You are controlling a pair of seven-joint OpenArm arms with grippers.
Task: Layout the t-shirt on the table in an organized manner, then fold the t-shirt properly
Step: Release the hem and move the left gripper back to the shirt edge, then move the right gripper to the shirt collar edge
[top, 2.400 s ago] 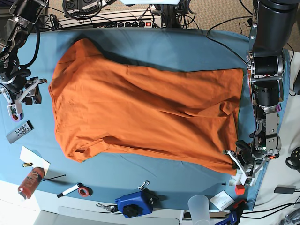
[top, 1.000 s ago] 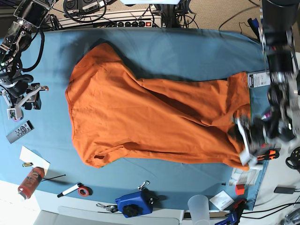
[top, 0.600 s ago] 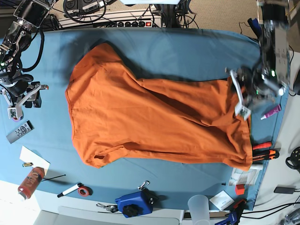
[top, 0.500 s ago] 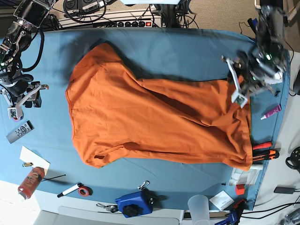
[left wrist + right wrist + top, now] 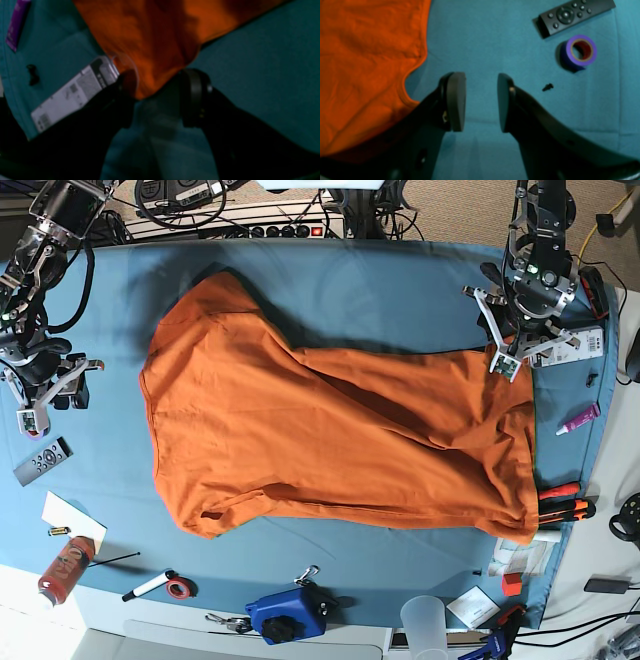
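Note:
The orange t-shirt point(image 5: 340, 440) lies spread on the teal table point(image 5: 400, 290), its hem at the right. My left gripper point(image 5: 505, 355) is at the shirt's far right corner. In the left wrist view the left gripper point(image 5: 157, 97) is open, and the tip of that t-shirt point(image 5: 155, 37) corner lies between its fingers. My right gripper point(image 5: 55, 392) hangs off the shirt's left end. In the right wrist view the right gripper point(image 5: 481, 100) is open over bare table point(image 5: 495, 50), with the t-shirt's point(image 5: 365, 62) curved edge just to its left.
A black remote point(image 5: 572, 15), a purple tape roll point(image 5: 580, 51) and a small black screw point(image 5: 547, 87) lie near the right gripper. A labelled card point(image 5: 72, 92) sits by the left gripper. Orange-handled tools point(image 5: 562, 500), a blue device point(image 5: 288, 615) and a cup point(image 5: 425, 625) line the edges.
The left arm has travelled from the shirt's near right corner up the hem to its far right corner. The shirt lies as it did a second ago. The right arm has held still.

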